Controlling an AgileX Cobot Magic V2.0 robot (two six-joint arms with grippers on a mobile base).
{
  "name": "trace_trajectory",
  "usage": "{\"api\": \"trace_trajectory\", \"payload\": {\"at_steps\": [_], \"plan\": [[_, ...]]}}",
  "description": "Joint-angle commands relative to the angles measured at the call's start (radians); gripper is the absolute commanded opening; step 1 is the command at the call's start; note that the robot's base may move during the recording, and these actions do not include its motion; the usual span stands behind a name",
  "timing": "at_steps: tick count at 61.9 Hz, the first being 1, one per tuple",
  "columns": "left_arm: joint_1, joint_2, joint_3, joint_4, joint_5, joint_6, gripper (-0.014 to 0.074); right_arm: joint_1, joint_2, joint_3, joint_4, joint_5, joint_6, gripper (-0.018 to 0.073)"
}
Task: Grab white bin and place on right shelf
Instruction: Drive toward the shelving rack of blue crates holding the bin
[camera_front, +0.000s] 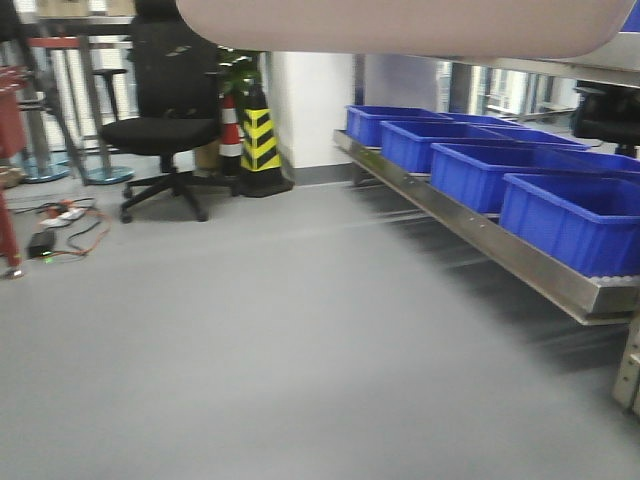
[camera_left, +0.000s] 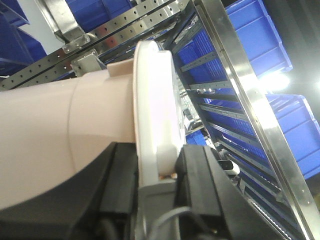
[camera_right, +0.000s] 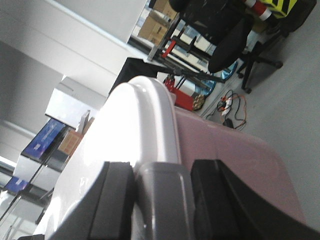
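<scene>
Bin (camera_front: 400, 25): held off the ground. In the front view only its pale, pinkish underside is seen, spanning the top edge of the frame above the floor (camera_front: 300, 350). It is not resting on the shelf (camera_front: 480, 238).

Left gripper (camera_left: 157, 187): clamped on the bin. Its black fingers (camera_left: 202, 185) are set on either side of the white lid (camera_left: 152, 100) rim, one against the pinkish body and one against the lid face. The shelf's steel rail and perforated uprights are seen just behind the bin in this view.

Right gripper (camera_right: 162, 200): likewise closed on the bin. Its fingers (camera_right: 112, 200) are pressed on both sides of the lid rim, with the glossy lid to one side and the tinted body to the other.

Shelf: a long steel run along the right of the front view, occupied by a row of blue bins (camera_front: 560, 215) placed one beside another.

Surroundings: a black chair (camera_front: 165, 130) and a striped cone (camera_front: 260, 135) are noted at the far left, with cables (camera_front: 65, 215) lying on the floor near the chair. The front view is slightly blurred.
</scene>
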Motion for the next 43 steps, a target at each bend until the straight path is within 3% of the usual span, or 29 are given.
{"api": "trace_trajectory", "payload": {"at_steps": [1, 43], "plan": [[-0.045, -0.048, -0.037, -0.105, 0.277, 0.024, -0.0126, 0.029, -0.037, -0.037, 0.095, 0.163, -0.005, 0.0069], [-0.045, -0.048, -0.037, -0.105, 0.277, 0.024, -0.0126, 0.029, -0.037, -0.037, 0.095, 0.163, -0.005, 0.0069]]}}
